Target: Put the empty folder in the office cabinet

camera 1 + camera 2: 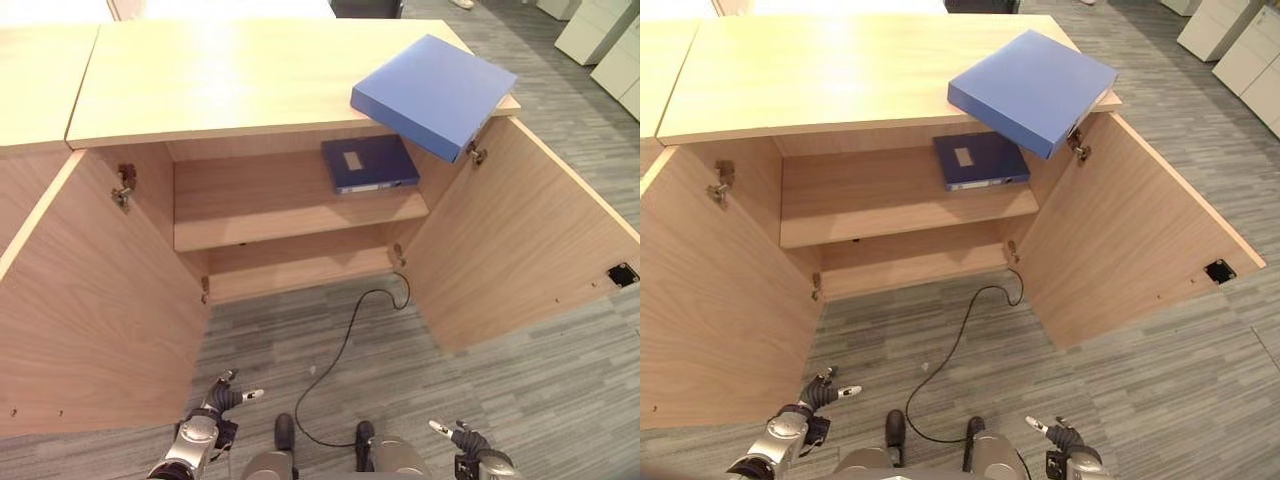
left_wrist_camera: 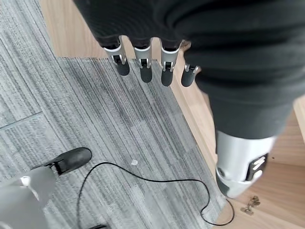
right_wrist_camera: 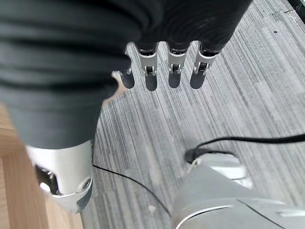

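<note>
The blue folder is lying on the cabinet top, upper right; the left hand and the right hand are hanging low with relaxed, empty fingers.

A blue folder overhung the cabinet top's corner; another binder lay on its shelf.

Both hands look the same really: the left hand and right hand have slim silver fingers capped with dark rounded tips. A black ribbed cover wraps the back and wrist. The thumb is a chunky silver-grey cylinder carrying a small dark panel with a white mark.
</note>
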Robot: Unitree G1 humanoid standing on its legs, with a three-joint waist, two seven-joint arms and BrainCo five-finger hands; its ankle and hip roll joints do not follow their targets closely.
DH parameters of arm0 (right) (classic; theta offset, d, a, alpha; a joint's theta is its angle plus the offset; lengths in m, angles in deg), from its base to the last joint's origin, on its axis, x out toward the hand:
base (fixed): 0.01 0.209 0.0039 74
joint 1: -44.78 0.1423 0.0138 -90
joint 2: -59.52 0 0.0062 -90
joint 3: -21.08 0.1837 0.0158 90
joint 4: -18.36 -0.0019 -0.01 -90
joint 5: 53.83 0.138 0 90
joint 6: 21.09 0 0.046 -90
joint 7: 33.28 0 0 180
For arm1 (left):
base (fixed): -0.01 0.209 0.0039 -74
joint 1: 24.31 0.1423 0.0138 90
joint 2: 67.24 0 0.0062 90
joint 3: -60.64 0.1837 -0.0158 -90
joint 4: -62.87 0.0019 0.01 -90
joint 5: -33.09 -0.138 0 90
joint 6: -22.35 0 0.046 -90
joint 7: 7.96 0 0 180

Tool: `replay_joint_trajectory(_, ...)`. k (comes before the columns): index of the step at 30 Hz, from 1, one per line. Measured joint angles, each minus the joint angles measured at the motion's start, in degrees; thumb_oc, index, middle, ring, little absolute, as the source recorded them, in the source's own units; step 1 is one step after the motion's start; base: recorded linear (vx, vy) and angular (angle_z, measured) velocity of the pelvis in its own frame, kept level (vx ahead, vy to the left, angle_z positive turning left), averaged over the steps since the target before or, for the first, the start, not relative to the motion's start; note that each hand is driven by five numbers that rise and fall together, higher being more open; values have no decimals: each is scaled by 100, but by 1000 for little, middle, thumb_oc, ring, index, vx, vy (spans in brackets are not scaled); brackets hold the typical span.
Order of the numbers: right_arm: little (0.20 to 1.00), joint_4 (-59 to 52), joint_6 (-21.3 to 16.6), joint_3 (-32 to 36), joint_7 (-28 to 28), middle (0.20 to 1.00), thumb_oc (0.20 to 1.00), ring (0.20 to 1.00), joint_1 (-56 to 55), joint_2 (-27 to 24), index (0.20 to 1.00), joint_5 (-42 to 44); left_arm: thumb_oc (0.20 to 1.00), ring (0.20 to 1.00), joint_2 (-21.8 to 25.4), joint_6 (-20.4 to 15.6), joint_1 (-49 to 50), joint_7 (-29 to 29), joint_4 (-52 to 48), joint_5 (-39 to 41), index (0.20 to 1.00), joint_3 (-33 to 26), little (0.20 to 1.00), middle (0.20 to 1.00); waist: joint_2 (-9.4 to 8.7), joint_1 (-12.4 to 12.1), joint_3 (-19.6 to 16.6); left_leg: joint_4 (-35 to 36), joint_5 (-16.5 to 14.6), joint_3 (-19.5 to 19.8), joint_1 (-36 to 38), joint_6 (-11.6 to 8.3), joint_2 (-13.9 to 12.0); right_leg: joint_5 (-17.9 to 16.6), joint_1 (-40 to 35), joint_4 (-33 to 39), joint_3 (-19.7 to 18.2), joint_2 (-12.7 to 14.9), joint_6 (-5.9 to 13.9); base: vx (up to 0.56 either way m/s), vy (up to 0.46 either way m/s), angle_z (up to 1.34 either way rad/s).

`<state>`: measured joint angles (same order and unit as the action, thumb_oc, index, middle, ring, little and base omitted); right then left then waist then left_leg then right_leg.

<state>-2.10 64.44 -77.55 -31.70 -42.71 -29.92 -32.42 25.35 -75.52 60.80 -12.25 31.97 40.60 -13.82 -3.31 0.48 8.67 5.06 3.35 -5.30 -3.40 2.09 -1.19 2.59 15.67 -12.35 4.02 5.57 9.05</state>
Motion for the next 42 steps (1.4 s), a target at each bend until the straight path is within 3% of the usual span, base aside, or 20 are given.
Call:
replay_joint_trajectory(4,1000,37,-1,1,15,1000,1000,1000,-118,-3,1000,2,1000,1000,-111,-3,-152,-12,178,-2,1000,-25,1000,1000,86,350,89,21,-41,438,26,-72,7,-194,80,807,-368,-224,9,215,-146,58)
replay_joint_trajectory(6,1000,264,24,39,35,1000,1000,1000,-291,-41,1000,-2,1000,1000,-182,-81,-120,-22,147,-2,1000,-20,1000,1000,172,352,72,61,-149,592,210,-177,-135,-632,-111,791,-113,-270,-416,184,-213,71)
replay_joint_trajectory(8,1000,280,19,50,52,1000,1000,1000,-324,-96,1000,-2,1000,1000,-199,-83,22,-23,138,-2,1000,-12,1000,1000,297,358,26,55,-240,580,313,-182,-320,-689,-261,863,30,-424,-569,118,-158,23)
replay_joint_trajectory(9,1000,278,11,58,60,1000,1000,1000,-342,-149,1000,-2,1000,1000,-220,-79,111,-18,144,-1,1000,-6,1000,1000,361,364,-21,37,-271,593,339,-318,-435,-659,-323,940,119,-511,-647,70,-95,15)
replay_joint_trajectory(10,1000,238,1,118,73,1000,1000,1000,-346,-200,1000,-2,1000,1000,-235,-78,129,-17,145,0,1000,-2,1000,1000,399,363,-29,-77,-237,578,367,-344,-486,-701,-431,1017,246,-550,-932,79,-150,35)
replay_joint_trajectory(11,1000,233,-3,249,83,1000,1000,1000,-332,-272,1000,-2,1000,1000,-273,-81,78,-3,139,0,1000,11,1000,1000,431,382,-7,-353,-143,581,240,-533,-532,-633,-484,992,375,-550,-1046,-19,-85,44)
replay_joint_trajectory(12,1000,231,-1,269,90,1000,1000,1000,-328,-347,1000,-2,1000,1000,-300,-83,37,-1,127,1,1000,14,1000,1000,388,371,19,-561,-100,577,135,-608,-518,-585,-510,974,421,-545,-1114,-1,-142,58)
replay_joint_trajectory(13,1000,216,-13,338,92,1000,1000,1000,-273,-455,1000,0,1000,1000,-260,-89,-18,-3,-11,3,1000,22,1000,1000,325,369,60,-1068,40,640,-152,-843,-469,-494,-549,957,468,-503,-1189,3,-108,35)
replay_joint_trajectory(14,1000,235,-18,443,99,1000,1000,1000,-208,-467,1000,1,1000,1000,-229,-99,-106,-10,-78,6,1000,17,1000,1000,214,331,135,-1483,79,671,-360,-904,-412,-467,-550,932,460,-450,-1226,43,-97,20)
replay_joint_trajectory(18,1000,242,-19,459,125,1000,1000,1000,-91,-598,1000,2,1000,1000,-252,-101,-187,-13,-67,5,1000,18,1000,1000,122,356,293,-2172,76,875,-784,-995,-482,-256,-581,794,488,-453,-1407,84,2,2)
replay_joint_trajectory(20,1000,244,-8,460,124,1000,1000,1000,-90,-594,1000,4,1000,1000,-252,-114,-251,-18,-84,5,1000,13,1000,1000,155,362,337,-1794,91,842,-800,-1021,-687,-226,-604,815,537,-459,-1409,172,79,13)
replay_joint_trajectory(23,1000,251,20,489,133,1000,1000,1000,-101,-596,1000,6,1000,1000,-288,-114,-305,-11,-85,3,1000,18,1000,1000,259,329,379,-279,266,387,-702,-1299,-1218,-237,-791,1076,643,-601,-1365,229,99,23)
replay_joint_trajectory(24,1000,278,19,490,140,1000,1000,1000,-68,-599,1000,3,1000,1000,-288,-106,-309,-12,-67,0,1000,18,1000,1000,275,272,386,-126,275,446,-695,-1300,-1237,-254,-819,1108,615,-635,-1367,199,106,-13)
replay_joint_trajectory(28,1000,247,-27,474,161,1000,1000,1000,19,-608,1000,1,1000,1000,-282,-83,-69,-12,-70,1,1000,16,1000,1000,422,215,371,-175,309,481,-559,-1290,-1164,-242,-1199,1229,500,-819,-1347,165,122,-33)
replay_joint_trajectory(33,1000,238,13,462,163,1000,1000,1000,-52,-594,1000,-3,1000,1000,-273,-100,-126,-7,-134,-3,1000,15,1000,1000,463,201,337,-373,425,347,-470,-1140,-1072,-177,-1402,1319,435,-753,-1199,106,135,-7)
replay_joint_trajectory(35,1000,221,13,417,157,1000,1000,1000,-49,-579,1000,-3,1000,1000,-269,-98,-195,6,-144,-4,1000,20,1000,1000,455,195,335,-310,373,268,-367,-1045,-979,-78,-1327,1141,406,-654,-1019,-1,108,6)
replay_joint_trajectory(38,1000,196,12,409,102,1000,1000,1000,16,-369,1000,-2,1000,1000,-82,-101,-387,21,-317,0,1000,26,1000,1000,169,-22,266,-305,153,133,-430,-686,-508,270,-741,262,25,-135,-588,-93,99,-9)
replay_joint_trajectory(39,1000,187,2,369,86,1000,1000,1000,95,-325,1000,-3,1000,1000,-6,-103,-411,15,-342,2,1000,22,1000,1000,99,-64,281,-321,126,34,-432,-641,-424,335,-471,-120,-48,-26,-502,-11,88,-52)
replay_joint_trajectory(40,1000,170,-21,205,81,1000,1000,1000,334,-282,1000,-1,1000,1000,145,-107,-404,-22,-358,9,1000,23,1000,1000,66,-123,417,-357,81,-160,-448,-562,-395,332,63,-1005,-41,110,-254,75,115,-49)
replay_joint_trajectory(42,1000,-26,-26,181,68,1000,1000,1000,316,-150,1000,0,1000,1000,213,-98,-440,-39,-293,10,1000,-2,1000,1000,74,-70,490,-411,-2,-107,-486,-454,-357,369,259,-1186,-15,157,-169,117,99,-12)
